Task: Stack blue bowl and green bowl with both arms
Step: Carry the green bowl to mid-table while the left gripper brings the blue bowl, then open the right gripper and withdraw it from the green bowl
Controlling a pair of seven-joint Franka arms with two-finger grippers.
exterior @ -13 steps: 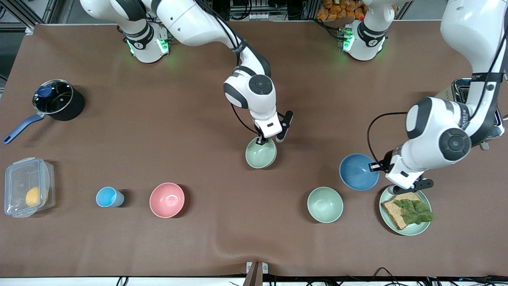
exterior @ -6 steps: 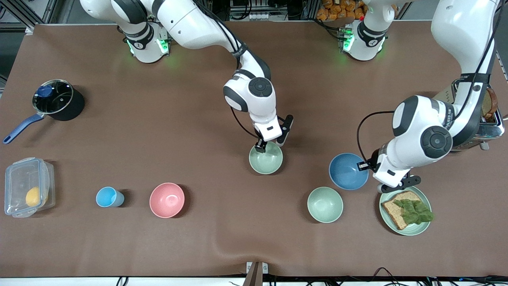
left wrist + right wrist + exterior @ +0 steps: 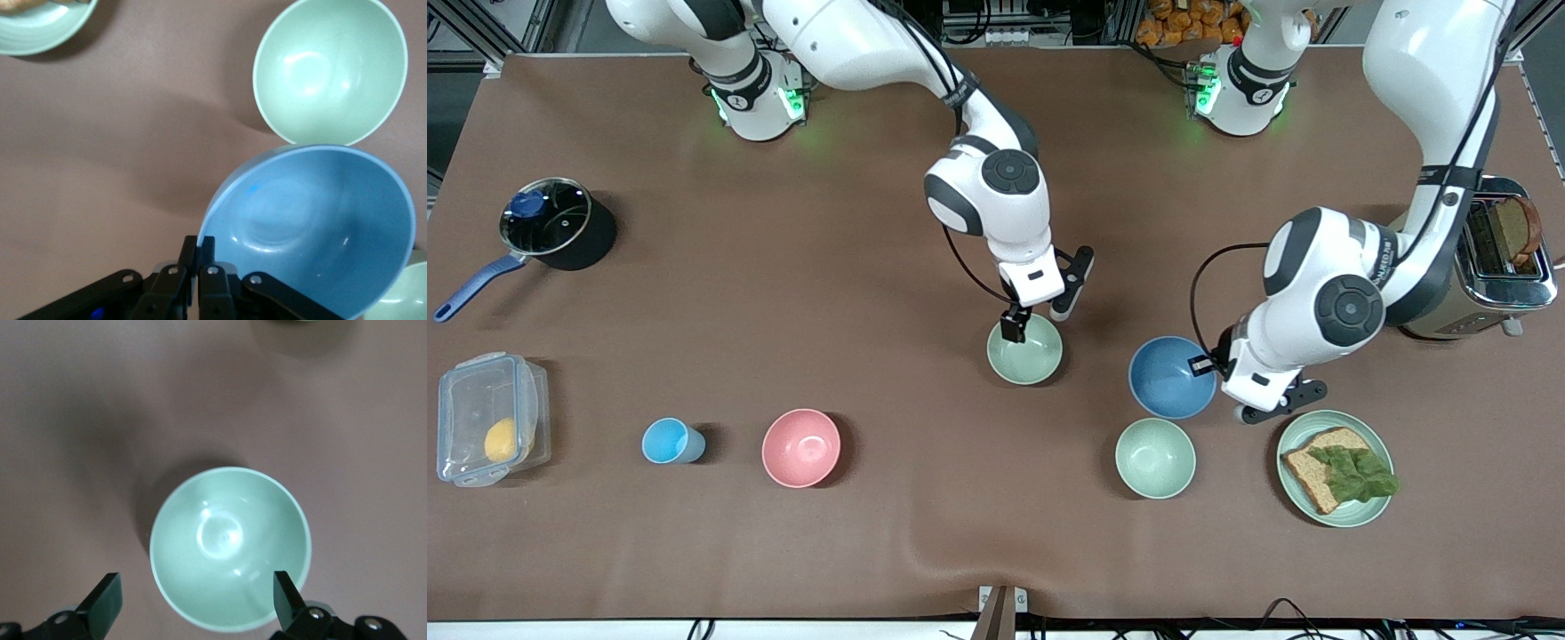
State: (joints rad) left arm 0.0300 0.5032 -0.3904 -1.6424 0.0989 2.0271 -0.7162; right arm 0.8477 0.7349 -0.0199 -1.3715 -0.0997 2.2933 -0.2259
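The green bowl (image 3: 1024, 352) sits upright on the table near its middle. My right gripper (image 3: 1020, 327) hangs just over the bowl's rim on the robots' side, open; in the right wrist view its two fingers stand wide apart on either side of the green bowl (image 3: 230, 547) and touch nothing. My left gripper (image 3: 1206, 364) is shut on the rim of the blue bowl (image 3: 1172, 377), which it holds tilted well above the table, between the green bowl and the plate. In the left wrist view the fingers (image 3: 199, 245) pinch the blue bowl (image 3: 313, 227) at its edge.
A paler mint bowl (image 3: 1155, 458) sits just nearer the camera than the blue bowl. A plate (image 3: 1376, 511) with bread and lettuce and a toaster (image 3: 1485, 258) stand at the left arm's end. A pink bowl (image 3: 801, 447), sky-blue cup (image 3: 669, 441), plastic box (image 3: 489, 418) and pot (image 3: 551, 222) lie toward the right arm's end.
My right gripper has opened and let go of the green bowl's rim. My left gripper has carried the blue bowl away from the plate, toward the green bowl.
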